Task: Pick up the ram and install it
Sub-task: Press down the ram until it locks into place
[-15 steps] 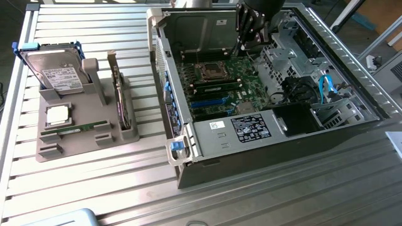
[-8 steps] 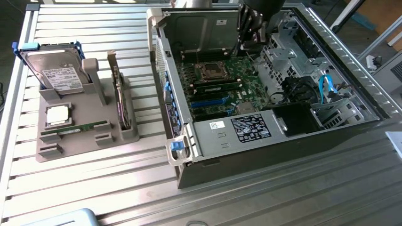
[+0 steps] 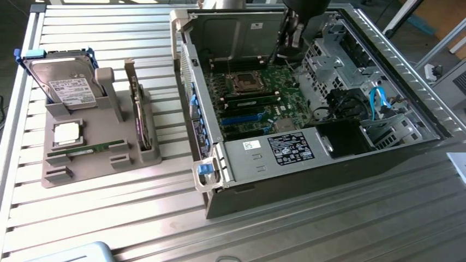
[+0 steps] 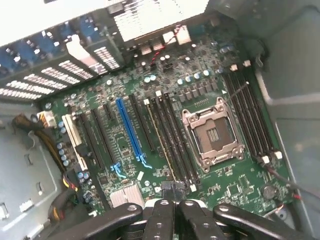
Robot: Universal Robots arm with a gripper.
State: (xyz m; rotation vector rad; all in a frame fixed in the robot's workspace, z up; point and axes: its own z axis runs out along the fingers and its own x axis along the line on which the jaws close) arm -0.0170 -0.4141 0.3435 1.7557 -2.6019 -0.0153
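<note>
A small white sticker (image 3: 252, 145) on the grey metal drive cage (image 3: 248, 161) of the open computer case reads "05" or something close to it. The black label (image 3: 293, 148) on the power supply beside it and the white label (image 3: 75, 87) on the silver hard drive (image 3: 62, 82) carry print too small to read.

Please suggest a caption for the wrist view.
Shut black gripper above the green motherboard, near its long black memory slots and empty silver processor socket.
</note>
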